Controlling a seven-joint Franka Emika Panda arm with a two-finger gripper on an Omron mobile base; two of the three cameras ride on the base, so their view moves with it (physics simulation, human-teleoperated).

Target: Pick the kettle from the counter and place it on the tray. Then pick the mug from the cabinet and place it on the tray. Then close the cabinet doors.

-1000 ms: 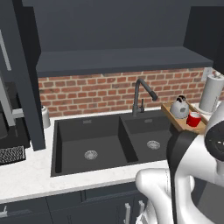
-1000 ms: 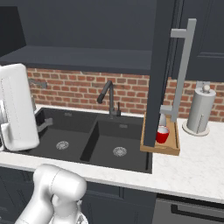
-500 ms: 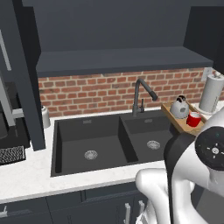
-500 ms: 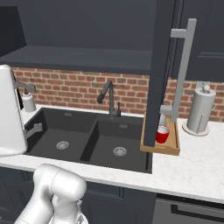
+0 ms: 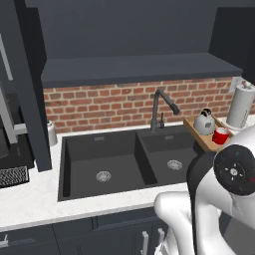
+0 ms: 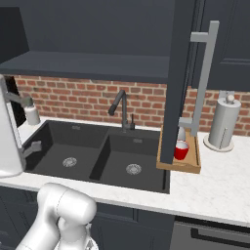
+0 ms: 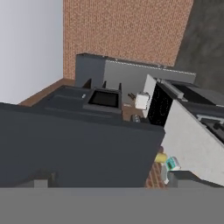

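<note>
White and round, the arm (image 6: 9, 136) is the closest thing, and it leans up just left of the sink (image 5: 107, 162). The claw (image 7: 113, 183) is wide open and has nothing in it. Its two tips stand far apart at the bottom of the hand view, and past them is a big flat dark panel. I cannot tell for sure which panel that is. The black sink sits in the white counter (image 6: 219, 180). Just right of the sink is the tray (image 6: 193, 157). The kettle (image 5: 204, 123) is on the tray, at its back end, and the red mug (image 5: 220, 135) is on it too, just in front of the kettle. So I think both are done, and only the doors are left to shut. The left door (image 5: 31, 89) sticks out toward us, left of the sink. The right door (image 6: 178, 73) sticks out right of the sink, in front of the tray. Each door is tall and stands straight up, and the right door has a long silver handle (image 6: 204, 78) that runs up and down. The arm is on the left side of the sink, so I think the left door is the nearer one. The claw would need to get on the outer side of it and push it sideways toward the middle, over the sink. Farthest back, above the sink, is the dark cabinet (image 5: 134, 69) with its shelf.
</note>
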